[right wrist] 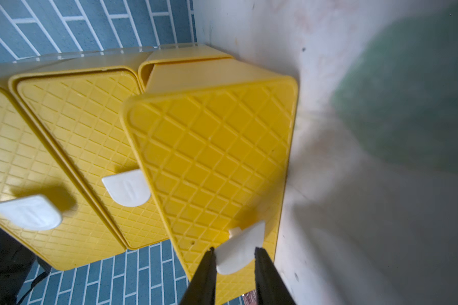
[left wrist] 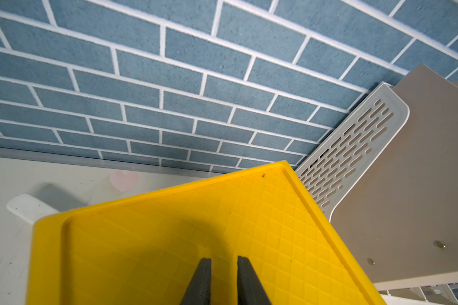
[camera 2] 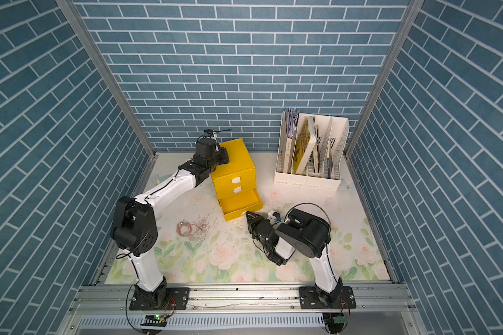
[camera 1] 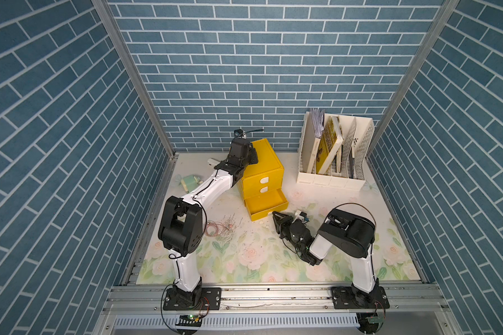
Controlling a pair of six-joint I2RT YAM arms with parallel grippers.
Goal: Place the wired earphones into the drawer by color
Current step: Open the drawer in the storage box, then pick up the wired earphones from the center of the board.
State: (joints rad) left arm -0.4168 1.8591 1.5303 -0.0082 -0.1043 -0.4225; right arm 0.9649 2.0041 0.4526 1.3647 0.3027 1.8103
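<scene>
A pinkish-copper coil of wired earphones [camera 1: 215, 229] [camera 2: 186, 227] lies on the floral mat left of centre, clear of both arms. The yellow cabinet [camera 1: 266, 162] [camera 2: 238, 158] has its bottom drawer [camera 1: 266, 203] [camera 2: 240, 203] pulled out, and the part of its inside that shows is bare. My right gripper [right wrist: 234, 250] [camera 1: 275, 215] is shut on that drawer's white tab handle [right wrist: 245, 241]. The two upper drawers [right wrist: 72, 126] stand closed. My left gripper [left wrist: 224, 260] [camera 1: 251, 153] rests on the cabinet's top [left wrist: 262, 211], jaws a little apart with nothing between them.
A white slotted file rack [camera 1: 330, 177] [camera 2: 307, 182] with books stands at the back right. A mint-green object [camera 1: 190, 182] lies by the left wall. A small white flat piece [left wrist: 27, 208] [camera 1: 212, 161] lies to the left of the cabinet.
</scene>
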